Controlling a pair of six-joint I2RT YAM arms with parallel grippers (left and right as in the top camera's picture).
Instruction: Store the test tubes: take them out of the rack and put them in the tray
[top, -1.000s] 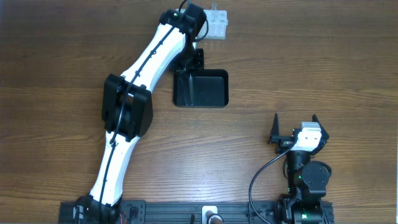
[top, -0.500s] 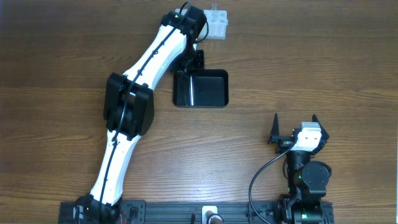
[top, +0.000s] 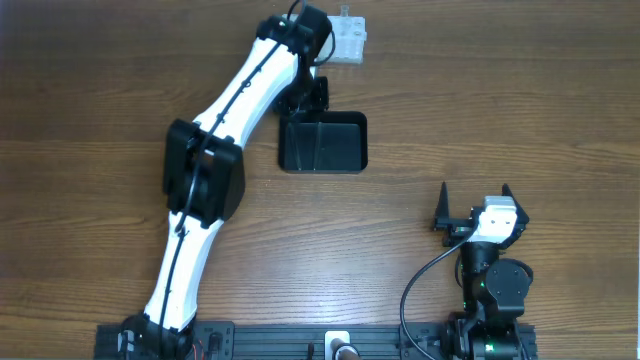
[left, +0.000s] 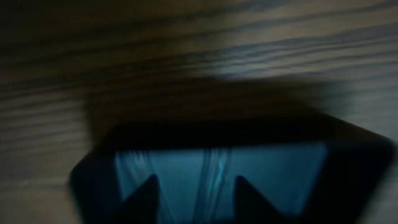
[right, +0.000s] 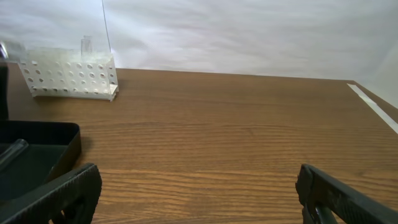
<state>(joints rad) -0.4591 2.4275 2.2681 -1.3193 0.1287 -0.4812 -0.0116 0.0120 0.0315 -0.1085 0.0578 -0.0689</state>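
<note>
The black plastic tray (top: 363, 142) sits mid-bench on the brown wood bench (top: 520, 90). The white rack (top: 352, 42), full of little round holes, sits by the far edge. The left gripper (left: 198, 200) hangs low over the tray, fingers a bit apart, holding nothing. Its camera shows a thin see-through tube (left: 211, 177) lying in the tray. The right gripper (top: 474, 200) is near the near edge, spread wide and empty. Its camera shows a second tube (right: 86, 45) standing in the rack.

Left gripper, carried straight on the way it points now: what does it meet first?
Probably the clear test tube lying in the black tray, straight in line with the open left gripper; the tray floor comes right after. How far off is hard to judge.
</note>
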